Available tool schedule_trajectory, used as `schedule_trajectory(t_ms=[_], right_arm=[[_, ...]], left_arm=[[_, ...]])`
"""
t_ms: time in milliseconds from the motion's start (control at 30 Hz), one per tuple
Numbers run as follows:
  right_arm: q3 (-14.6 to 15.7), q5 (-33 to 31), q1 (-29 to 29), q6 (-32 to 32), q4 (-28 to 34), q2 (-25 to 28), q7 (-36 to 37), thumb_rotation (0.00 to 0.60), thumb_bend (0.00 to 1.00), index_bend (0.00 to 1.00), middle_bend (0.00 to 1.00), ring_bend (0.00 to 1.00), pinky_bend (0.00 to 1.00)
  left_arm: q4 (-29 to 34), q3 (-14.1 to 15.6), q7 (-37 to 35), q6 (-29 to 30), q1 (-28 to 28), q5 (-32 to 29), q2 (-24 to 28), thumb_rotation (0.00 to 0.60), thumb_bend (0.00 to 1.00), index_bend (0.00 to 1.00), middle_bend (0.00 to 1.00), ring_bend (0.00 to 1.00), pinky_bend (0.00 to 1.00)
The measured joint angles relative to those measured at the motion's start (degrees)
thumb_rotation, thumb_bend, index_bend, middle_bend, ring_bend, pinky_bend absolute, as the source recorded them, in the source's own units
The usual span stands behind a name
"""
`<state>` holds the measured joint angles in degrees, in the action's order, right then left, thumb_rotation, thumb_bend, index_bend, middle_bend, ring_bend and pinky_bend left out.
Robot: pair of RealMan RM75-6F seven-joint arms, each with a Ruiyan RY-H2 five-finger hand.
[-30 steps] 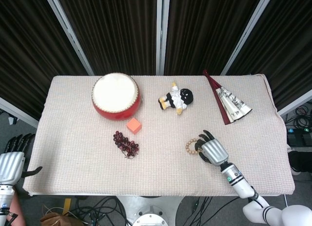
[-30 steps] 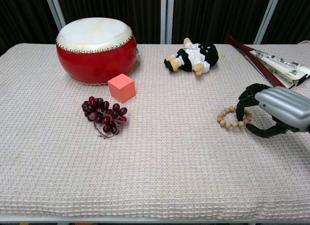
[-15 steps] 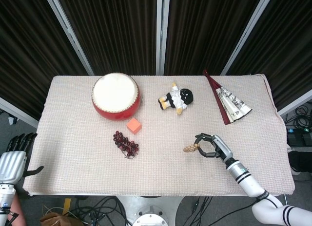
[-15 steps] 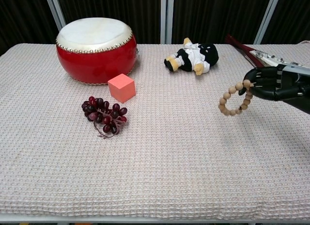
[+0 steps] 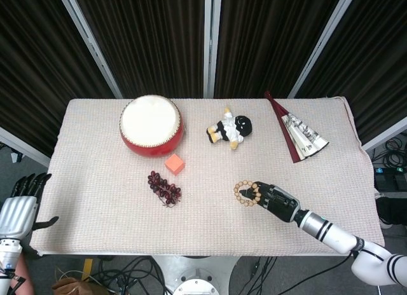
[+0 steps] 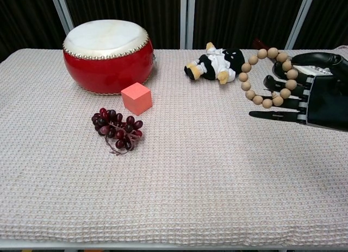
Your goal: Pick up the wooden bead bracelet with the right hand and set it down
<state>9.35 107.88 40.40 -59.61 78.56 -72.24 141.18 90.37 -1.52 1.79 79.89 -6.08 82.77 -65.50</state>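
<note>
A table (image 5: 95, 199) draped in a pale waffle-weave cloth is seen from the head and chest cameras, backed by dark curtains. The largest object on it, a red drum (image 5: 152, 125) (image 6: 107, 55) with a white skin, is set well away from the right hand's fingers, toward the far left of them. A folded fan (image 5: 297, 135) with a dark red guard is laid beyond the fingers, toward the far right corner. A small black-and-white plush doll (image 5: 230, 130) (image 6: 217, 63) is laid on its side beyond the fingertips, near the back of the table. A cluster of dark red grapes (image 5: 164, 187) (image 6: 116, 127) is placed well to the left of the fingers, with an orange cube (image 5: 174, 163) (image 6: 136, 98) just behind it.

The wooden bead bracelet (image 5: 245, 194) (image 6: 267, 76) is held clear of the cloth by the right hand (image 5: 275, 201) (image 6: 311, 92): the loop is hung over the dark fingers (image 6: 283, 83), which are extended leftward and slightly apart, with the beads draped in front of the fingertips. The exact pinch cannot be made out.

The left hand (image 5: 18, 209) is seen only in the head view, off the table's near left corner, its fingers parted and nothing held in them.
</note>
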Motion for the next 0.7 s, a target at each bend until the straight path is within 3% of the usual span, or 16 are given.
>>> schedule_trajectory(t_ms=[133,300,500,700], right_arm=[[3.9,2.3,2.2,-4.7,-3.5,-0.5,4.1,0.452,0.84,0.43,0.43,0.14,0.0],[4.6,1.7,2.5,-6.7,-4.7,-1.4,2.0,0.366,0.82,0.38,0.41,0.12,0.0],[5.1,1.1,2.2,-12.1,-7.4,-3.9,0.2,0.239,0.55,0.32,0.39,0.1,0.0],[5.6,0.5,2.1,-15.5,-10.5,-6.8,1.6,0.219,0.21,0.31,0.4,0.1,0.0]], left_arm=[[0.1,0.1,0.2,-0.2,-0.1,0.1,0.1,0.6,0.0,0.08,0.08,0.0,0.0],[0.5,0.1,0.5,-0.4,-0.2,-0.1,0.1,0.6,0.0,0.08,0.08,0.0,0.0],[0.8,0.0,1.0,-0.6,-0.4,-0.3,0.3,0.6,0.0,0.08,0.08,0.0,0.0],[0.8,0.1,1.2,-1.0,-0.6,-0.5,0.3,0.6,0.0,0.08,0.08,0.0,0.0]])
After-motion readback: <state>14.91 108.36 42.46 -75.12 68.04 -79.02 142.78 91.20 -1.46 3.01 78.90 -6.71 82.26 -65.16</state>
